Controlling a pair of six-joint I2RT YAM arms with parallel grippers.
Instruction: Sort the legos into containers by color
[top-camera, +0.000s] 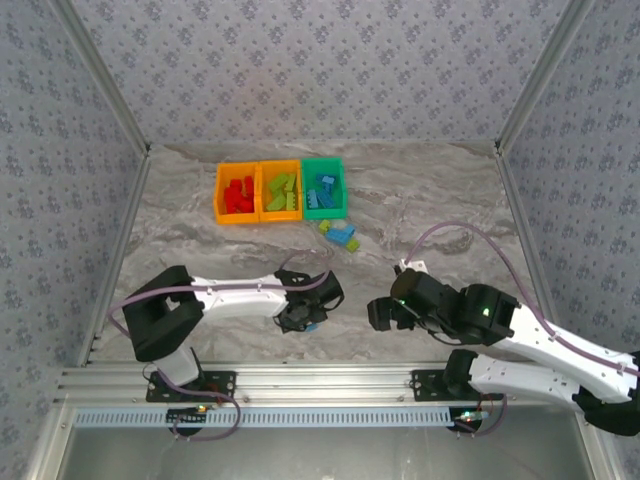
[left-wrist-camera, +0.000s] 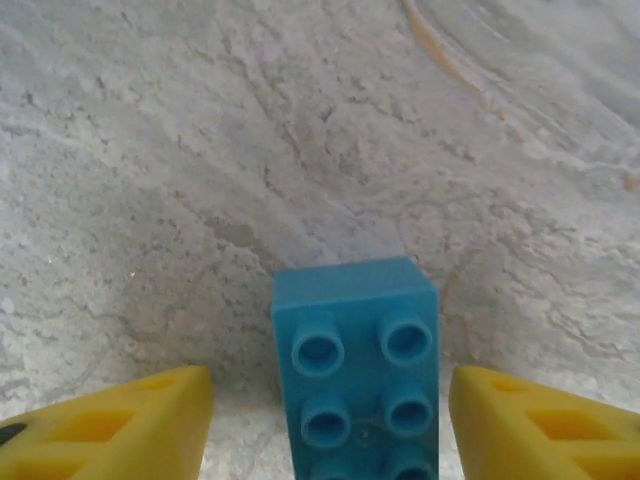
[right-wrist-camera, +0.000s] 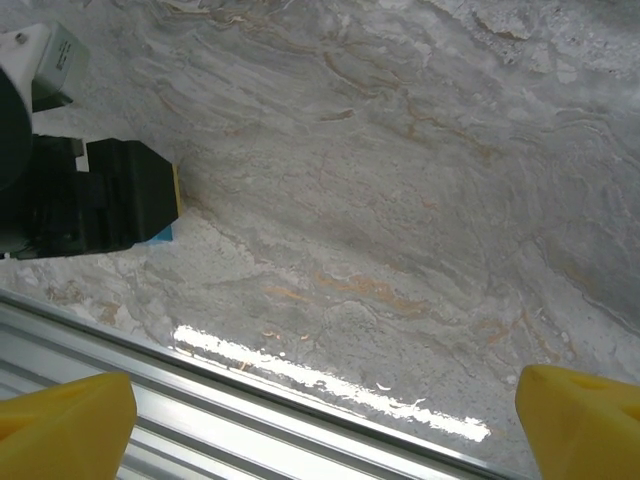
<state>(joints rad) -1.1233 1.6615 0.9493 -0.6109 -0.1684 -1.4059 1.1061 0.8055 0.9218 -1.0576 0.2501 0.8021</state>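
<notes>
A light blue lego brick (left-wrist-camera: 357, 370) lies studs-up on the marble table between my left gripper's (left-wrist-camera: 330, 425) yellow fingers (left-wrist-camera: 120, 425). There is a gap on each side of it, so the gripper is open around the brick without touching it. From above, that gripper (top-camera: 305, 318) sits low near the front edge with the blue brick (top-camera: 313, 326) under it. My right gripper (top-camera: 383, 313) hovers open and holds nothing; its fingertips (right-wrist-camera: 70, 425) are wide apart. At the back stand an orange bin with red bricks (top-camera: 236, 193), an orange bin with green bricks (top-camera: 279, 190) and a green bin with blue bricks (top-camera: 324, 187).
A small cluster of loose blue and lime green bricks (top-camera: 340, 235) lies just in front of the green bin. The aluminium rail (right-wrist-camera: 250, 420) marks the table's front edge under the right gripper. The left gripper's black body (right-wrist-camera: 100, 205) appears at the left of the right wrist view.
</notes>
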